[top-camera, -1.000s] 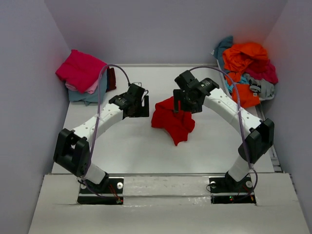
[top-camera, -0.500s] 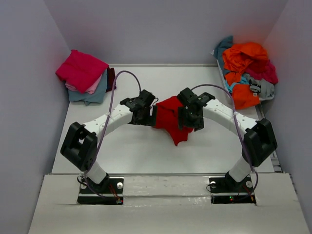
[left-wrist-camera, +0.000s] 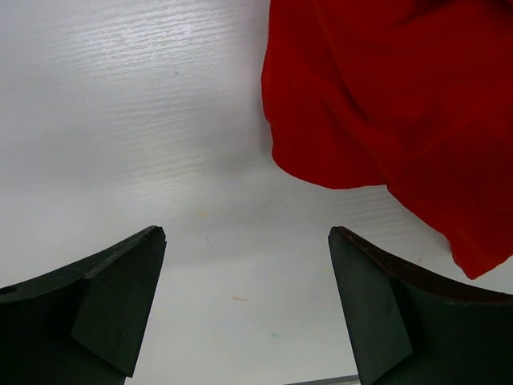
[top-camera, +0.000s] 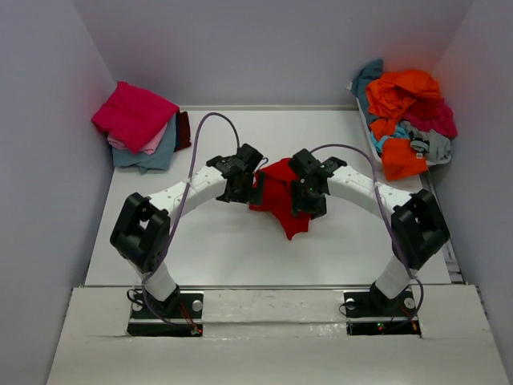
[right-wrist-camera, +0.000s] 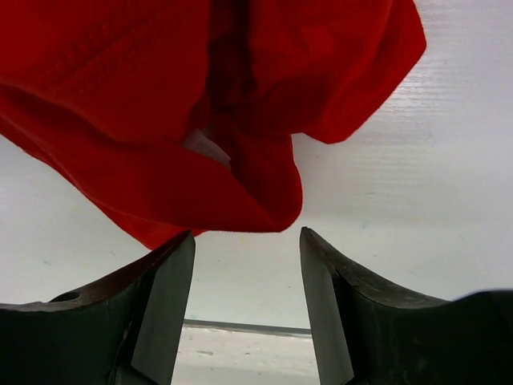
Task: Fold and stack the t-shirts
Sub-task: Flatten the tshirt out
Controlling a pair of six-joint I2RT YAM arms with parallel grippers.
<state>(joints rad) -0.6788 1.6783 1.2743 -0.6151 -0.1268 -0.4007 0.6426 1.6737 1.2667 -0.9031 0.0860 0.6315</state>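
At worktop (top-camera: 200, 241) centre, red t-shirt (top-camera: 279, 192) lay crumpled. Left claw (left-wrist-camera: 247, 233) gaped empty just beside its left edge; right claw (right-wrist-camera: 247, 234) gaped empty at its right side. Advice: pinch single layers at opposite edges, possibly shoulders (folds hid which), then draw apart flat.

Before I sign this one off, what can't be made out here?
Left gripper, right gripper: their wrist views crop the red t-shirt at the frame edges.
Top view: both grippers cover the shirt's side edges; sleeves lost in crumples.
Folded stack: the magenta shirt on top hides how many lie beneath.
Far-right heap: tangled, count unclear.
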